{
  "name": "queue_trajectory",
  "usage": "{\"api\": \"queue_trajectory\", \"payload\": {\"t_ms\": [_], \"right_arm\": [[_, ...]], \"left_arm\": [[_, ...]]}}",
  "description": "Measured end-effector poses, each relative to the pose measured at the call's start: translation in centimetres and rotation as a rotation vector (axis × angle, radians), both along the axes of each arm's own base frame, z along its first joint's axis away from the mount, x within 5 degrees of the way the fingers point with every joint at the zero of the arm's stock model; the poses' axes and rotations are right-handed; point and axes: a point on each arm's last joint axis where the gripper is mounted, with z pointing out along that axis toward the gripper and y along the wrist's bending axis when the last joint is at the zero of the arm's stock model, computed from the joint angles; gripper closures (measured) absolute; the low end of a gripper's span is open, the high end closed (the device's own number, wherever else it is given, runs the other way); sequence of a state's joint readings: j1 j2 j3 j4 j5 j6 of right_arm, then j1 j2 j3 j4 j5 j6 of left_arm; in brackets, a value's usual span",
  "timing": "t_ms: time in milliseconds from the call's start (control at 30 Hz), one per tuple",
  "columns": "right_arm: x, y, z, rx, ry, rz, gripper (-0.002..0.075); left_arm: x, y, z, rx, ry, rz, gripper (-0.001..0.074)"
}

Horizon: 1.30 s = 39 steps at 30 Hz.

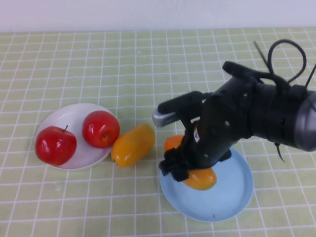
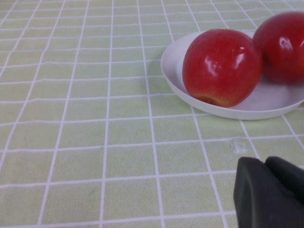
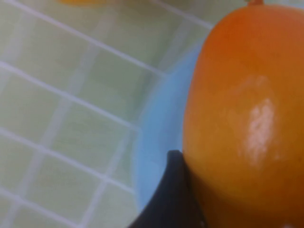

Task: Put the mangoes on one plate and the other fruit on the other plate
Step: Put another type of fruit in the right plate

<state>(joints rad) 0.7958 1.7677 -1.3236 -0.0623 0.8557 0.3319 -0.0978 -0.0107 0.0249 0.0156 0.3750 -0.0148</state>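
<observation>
Surface [image 1: 148,64]: covered by a pale green cloth with a white grid pattern, lying flat. A plain white wall [image 1: 148,12] runs along its far edge.

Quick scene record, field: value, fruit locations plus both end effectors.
white plate: holds both apples
blue plate: one mango held above it, under the right arm
other mango: on the table between the plates
right end effector: at the blue plate, shut on the mango
left end effector: low over the table near the white plate, fingers together, holding nothing
remaining: both mangoes
</observation>
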Motion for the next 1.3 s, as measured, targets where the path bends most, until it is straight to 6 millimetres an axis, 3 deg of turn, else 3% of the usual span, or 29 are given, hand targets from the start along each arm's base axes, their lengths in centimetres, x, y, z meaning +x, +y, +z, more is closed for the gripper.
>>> {"api": "queue_trajectory", "payload": {"t_ms": [167, 300, 467, 600, 800, 1033, 1300], "right_arm": [[1.2, -0.7, -2.9, -0.067, 0.063, -0.036, 0.0205], [1.4, -0.7, -3.4, -0.078, 0.071, -0.039, 0.0200], [1.3, -0.8, -3.4, -0.093, 0.086, -0.041, 0.0071], [1.2, -1.0, -2.2, -0.103, 0.095, -0.046, 0.0040], [0.8, -1.3, 1.8, -0.021, 0.021, -0.051, 0.0036], [2.4, 1.9, 4.0, 0.280, -0.009, -0.133, 0.0036], [6.0, 6.0, 0.6, 0.397, 0.089, -0.213, 0.0036]], "left_arm": [[0.0, 0.0, 0.0, 0.000, 0.000, 0.000, 0.0735], [0.0, 0.0, 0.0, 0.000, 0.000, 0.000, 0.0735], [0.0, 0.0, 0.0, 0.000, 0.000, 0.000, 0.0735], [0.0, 0.0, 0.0, 0.000, 0.000, 0.000, 0.0735], [0.0, 0.0, 0.0, 0.000, 0.000, 0.000, 0.0735], [0.0, 0.0, 0.0, 0.000, 0.000, 0.000, 0.0735], [0.0, 0.0, 0.0, 0.000, 0.000, 0.000, 0.0735]]}}
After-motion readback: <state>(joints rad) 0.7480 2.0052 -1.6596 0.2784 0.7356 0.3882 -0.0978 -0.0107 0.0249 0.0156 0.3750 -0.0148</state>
